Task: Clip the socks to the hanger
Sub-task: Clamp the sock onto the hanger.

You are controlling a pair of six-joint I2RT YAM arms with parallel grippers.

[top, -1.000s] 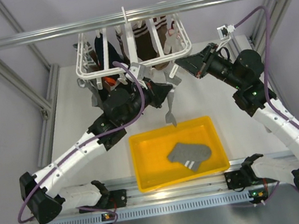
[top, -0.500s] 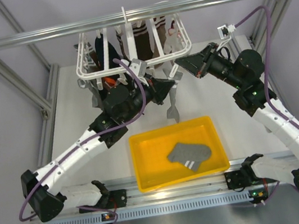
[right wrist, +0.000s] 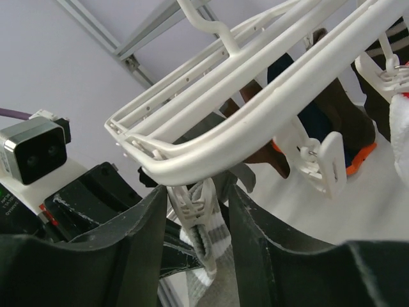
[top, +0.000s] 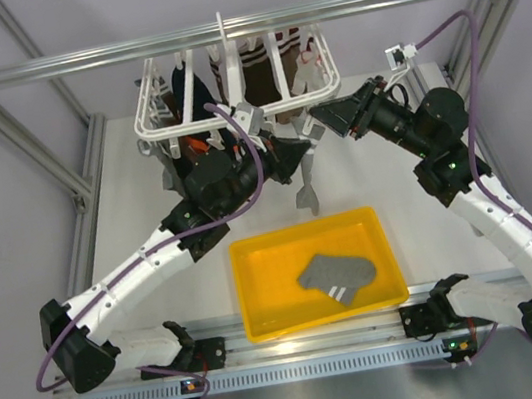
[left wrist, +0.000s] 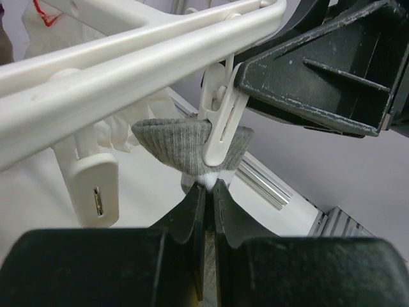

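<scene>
One grey sock [left wrist: 172, 141] with white stripes hangs from a white clip [left wrist: 220, 125] under the hanger's [top: 163, 125] front right rail. My left gripper [left wrist: 209, 188] is shut on this sock's cuff just below the clip. In the top view the sock [top: 306, 193] dangles beneath my left gripper [top: 301, 148]. My right gripper [right wrist: 198, 195] stands open, its fingers on either side of the clip [right wrist: 195, 198] and the striped cuff [right wrist: 214, 256], touching neither. The other grey sock [top: 337, 274] lies flat in the yellow tray [top: 256, 262].
Dark socks [top: 176, 77] and brown striped socks [top: 254, 60] hang from the hanger's far clips. An unused clip [right wrist: 326, 163] dangles from the near rail. An aluminium crossbar [top: 219, 33] runs above the hanger. The two grippers sit very close together at the hanger's corner.
My right gripper's jaws have opened off the clip, which now grips the sock's cuff. My left gripper has lifted the sock slightly toward the hanger.
</scene>
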